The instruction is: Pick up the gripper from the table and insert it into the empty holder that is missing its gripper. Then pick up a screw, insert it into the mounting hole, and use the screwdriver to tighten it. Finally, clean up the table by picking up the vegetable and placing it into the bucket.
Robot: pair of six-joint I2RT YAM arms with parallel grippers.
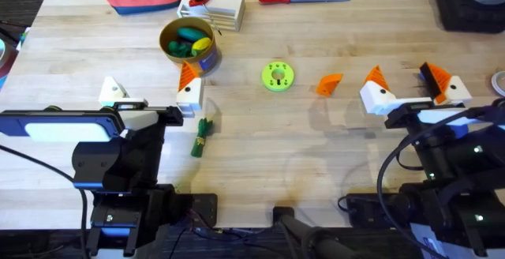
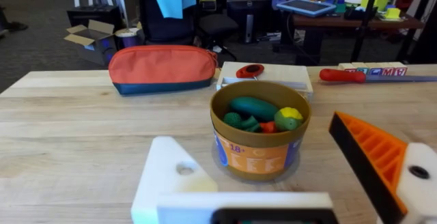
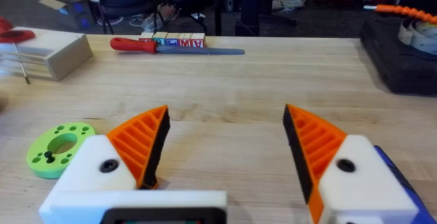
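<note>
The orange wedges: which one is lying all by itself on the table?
The loose wedge right of the green disc. The others are fixed to white finger bases.

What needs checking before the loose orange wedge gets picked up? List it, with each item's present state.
1. Small orange ribbed plastic wedge lies free on the table, nothing touching it: ok.
2. Right end effector open, near the wedge, both fingers carrying orange pads: ok.
3. Left end effector open; its white angular plastic finger base is bare, with its hole exposed: ok.
4. Screw ready on the lime-green round disc: cannot tell.
5. Small dark green toy vegetable cleared into the tan round bucket: not ok, it lies on the table.
</note>
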